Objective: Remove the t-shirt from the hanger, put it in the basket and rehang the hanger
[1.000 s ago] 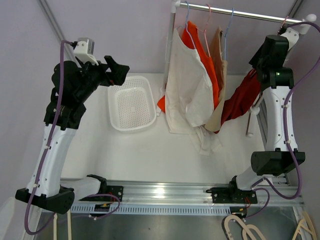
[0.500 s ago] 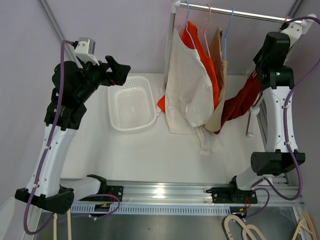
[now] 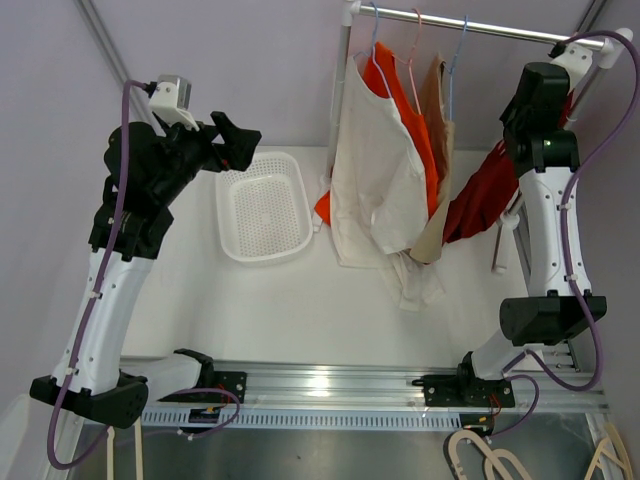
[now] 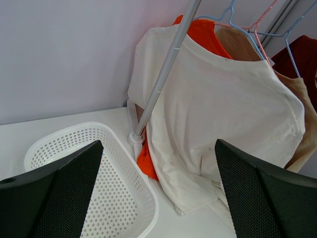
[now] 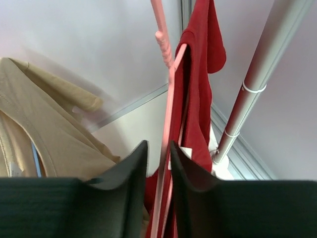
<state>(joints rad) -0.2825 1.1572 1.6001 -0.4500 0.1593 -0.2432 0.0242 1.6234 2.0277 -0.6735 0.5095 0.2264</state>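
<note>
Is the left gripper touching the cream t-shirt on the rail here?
Apart. In the top view the left gripper, jaws open, hangs by the white basket, with a plain gap between it and the cream t-shirt.

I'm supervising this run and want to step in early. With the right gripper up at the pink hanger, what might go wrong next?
1. The right gripper's fingers flank the thin pink hanger, but a firm clamp isn't evident; it may slip or twist.
2. The red t-shirt hangs beside the rack pole and could snag when pulled.
3. The tan shirt hangs nearby and may get dragged.
</note>
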